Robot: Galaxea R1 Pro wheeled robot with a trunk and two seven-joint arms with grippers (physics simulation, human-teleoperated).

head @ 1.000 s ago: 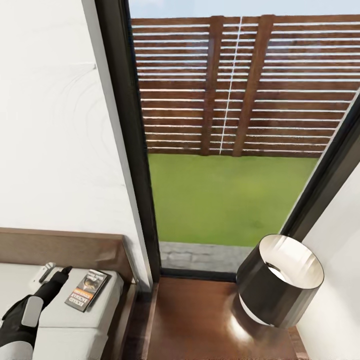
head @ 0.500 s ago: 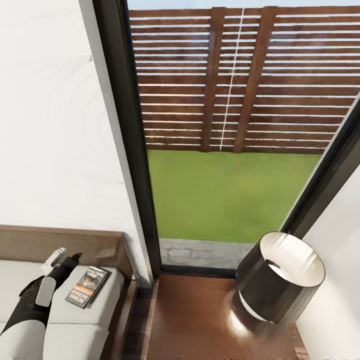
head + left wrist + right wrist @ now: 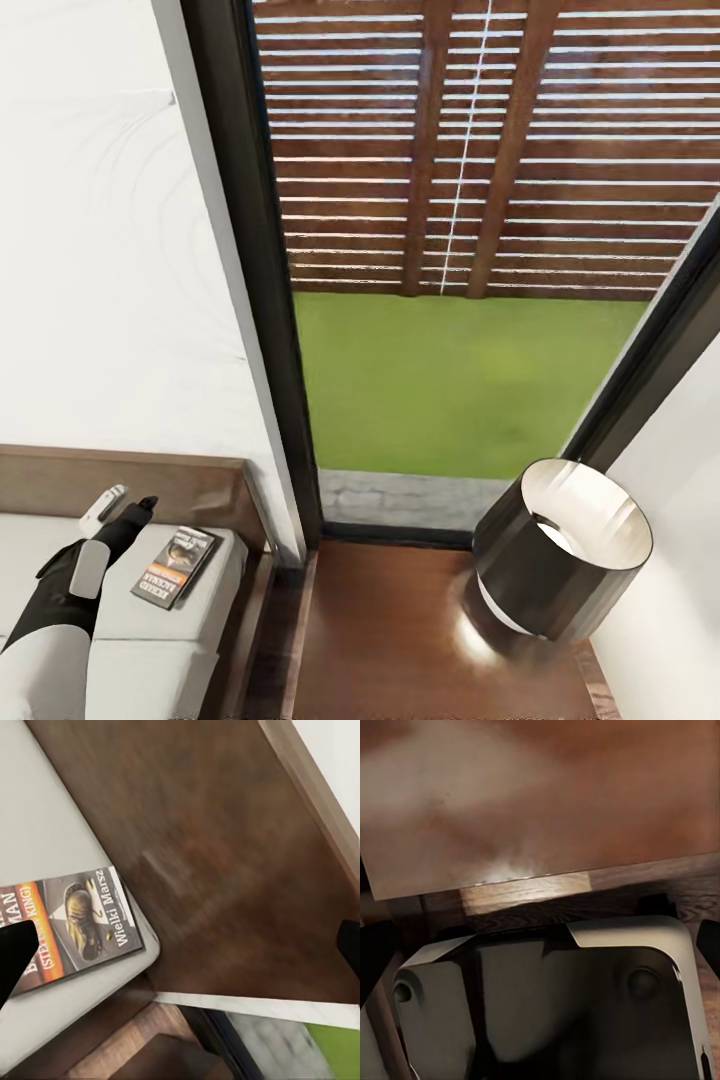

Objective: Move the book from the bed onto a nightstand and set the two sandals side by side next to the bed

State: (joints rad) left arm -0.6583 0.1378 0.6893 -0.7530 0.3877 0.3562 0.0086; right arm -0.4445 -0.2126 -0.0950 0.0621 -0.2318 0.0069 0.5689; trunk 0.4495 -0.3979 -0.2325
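One lamp (image 3: 560, 565) on nightstand (image 3: 400, 640) R of bed (image 3: 150, 650); L fingers (image 3: 128, 508) spread beside book (image 3: 176, 567).

book (image 3: 176, 567): flat, cover up | bed (image 3: 190, 610) corner | nightstand (image 3: 400, 640) beside, apparently glossy

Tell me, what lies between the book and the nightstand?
In the head view, the bed's dark frame edge lies between the book and the nightstand.

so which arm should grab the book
Left. The left gripper hangs over the bed just beside the book, fingers apart, and its wrist camera faces mostly the brown headboard, with part of the cover at the left edge. The right wrist camera faces brown wood and the robot's base.
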